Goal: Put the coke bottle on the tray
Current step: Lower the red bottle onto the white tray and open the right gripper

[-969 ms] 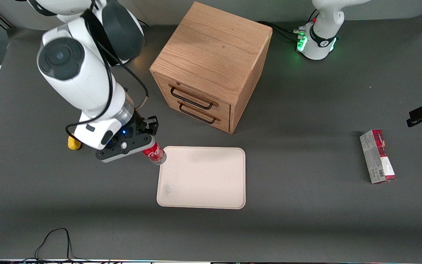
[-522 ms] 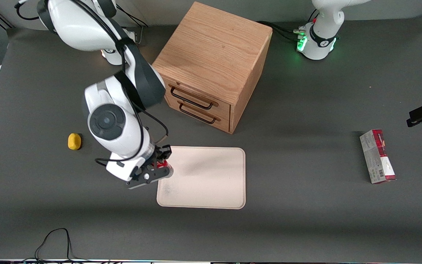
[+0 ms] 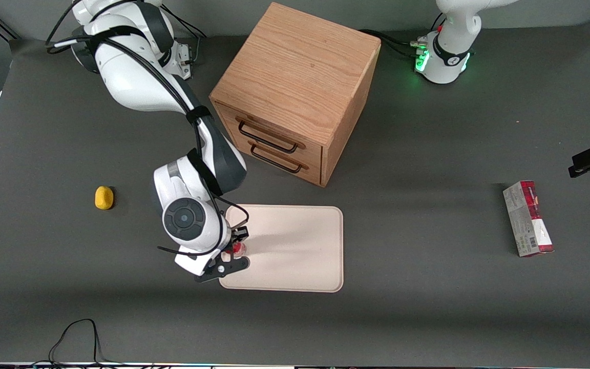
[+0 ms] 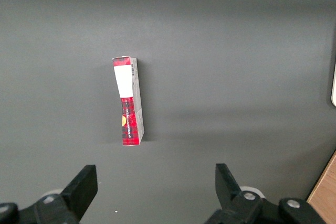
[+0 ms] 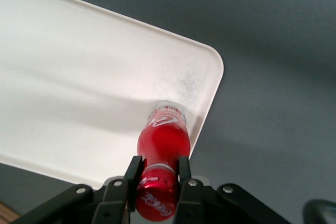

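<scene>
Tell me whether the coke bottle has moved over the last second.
Yes. Held in the end effector, the coke bottle went from beside the tray's back left corner to over the tray, nearer the front camera.

A robotics lab or test bench, by the look of it: a plain dark grey tabletop (image 3: 428,154) carries two white robot arms bolted at its edge, one base (image 3: 443,61) glowing green, with loose black cables (image 3: 77,338) trailing about. The props are staged and unrelated: a small wooden drawer cabinet (image 3: 295,97), a cream tray (image 3: 295,256), a carton (image 3: 528,218).
</scene>
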Robot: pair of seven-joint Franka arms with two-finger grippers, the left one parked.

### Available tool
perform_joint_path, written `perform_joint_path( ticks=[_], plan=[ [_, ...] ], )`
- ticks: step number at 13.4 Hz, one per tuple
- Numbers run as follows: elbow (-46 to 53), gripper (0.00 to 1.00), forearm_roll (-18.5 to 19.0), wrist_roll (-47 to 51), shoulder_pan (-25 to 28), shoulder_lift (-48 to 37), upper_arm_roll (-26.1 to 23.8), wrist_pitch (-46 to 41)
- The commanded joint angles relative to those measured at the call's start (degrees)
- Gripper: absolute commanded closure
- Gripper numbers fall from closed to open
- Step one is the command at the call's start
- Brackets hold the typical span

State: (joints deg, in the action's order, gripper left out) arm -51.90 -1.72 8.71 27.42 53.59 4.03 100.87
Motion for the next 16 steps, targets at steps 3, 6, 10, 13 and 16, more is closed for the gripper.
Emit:
perform_joint_path(
  ticks=[3,6,10,13,16],
  plan=[
    [0.84,0.73,0.14,1.13,0.00,0.29,-0.16,0.55],
    [0.84,0.00,0.14,1.31,0.00,-0.32,-0.07,0.55],
    [0.84,0.00,0.58,1.22,0.09,-3.30,0.10,-2.42],
    [0.84,0.00,0.76,0.61,0.09,-9.09,0.19,-9.62],
    [0.66,0.00,0.67,0.43,0.09,-16.82,0.45,-18.66]
  ],
)
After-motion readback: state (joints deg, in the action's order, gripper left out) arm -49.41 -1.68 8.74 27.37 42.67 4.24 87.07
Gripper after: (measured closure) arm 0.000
